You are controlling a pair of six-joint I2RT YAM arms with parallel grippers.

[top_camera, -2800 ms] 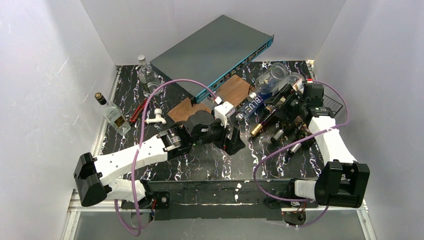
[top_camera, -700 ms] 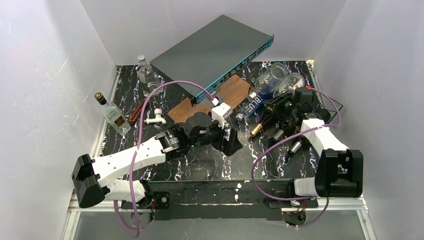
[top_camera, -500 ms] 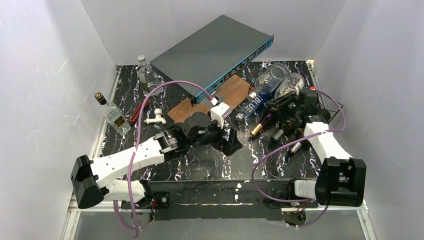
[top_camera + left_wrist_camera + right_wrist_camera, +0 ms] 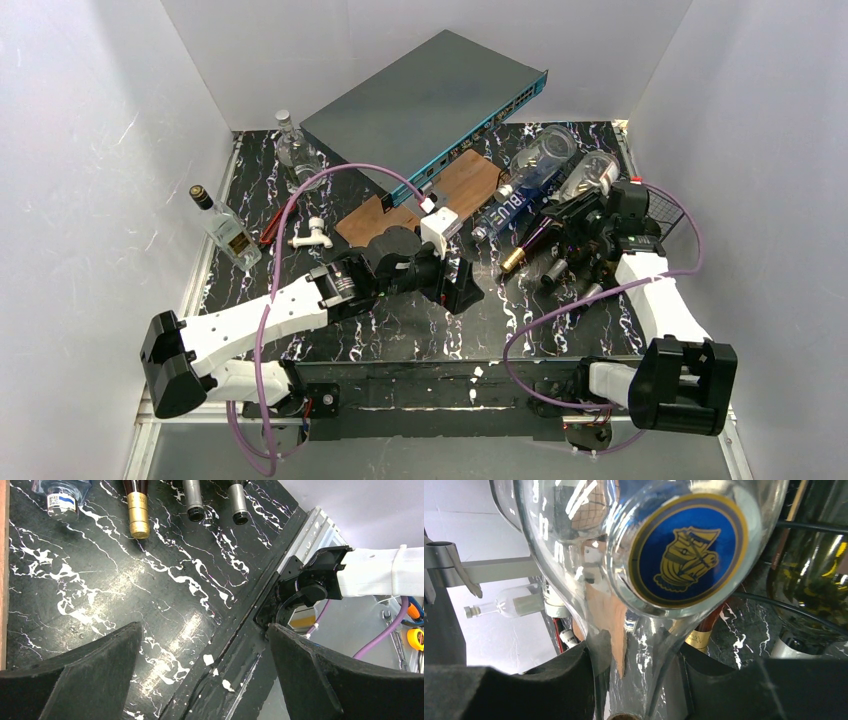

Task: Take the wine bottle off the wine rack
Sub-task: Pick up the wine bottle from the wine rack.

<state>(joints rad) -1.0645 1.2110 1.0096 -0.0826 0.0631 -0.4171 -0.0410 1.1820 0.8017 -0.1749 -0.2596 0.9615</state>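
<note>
Up close, at the right gripper [image 4: 634,695]: about half closed on the thin neck of the wine bottle [image 4: 684,555], dark pads [image 4: 524,690] pressed to the glass on either side. Clear glass, with a round blue and gold emblem on it. Seen from above, tilted: neck low in the grip, base raised toward the far right, over the wine rack [image 4: 664,210]; cannot tell whether touching the wire. Alongside, lying with necks toward the arms: a blue bottle with white lettering [image 4: 515,200], a dark bottle [image 4: 522,250] with a gold foil cap, two grey-capped bottles [image 4: 192,500]. Further left, at the left gripper [image 4: 205,630]: spread wide, holding nothing, hovering above the black marbled table [image 4: 75,595]. Behind that, a brown wooden board [image 4: 465,180] with a grey network switch [image 4: 420,95] propped on it. By the left wall, standing: a square bottle [image 4: 228,235] with a black cap and a small clear bottle [image 4: 297,150].
</note>
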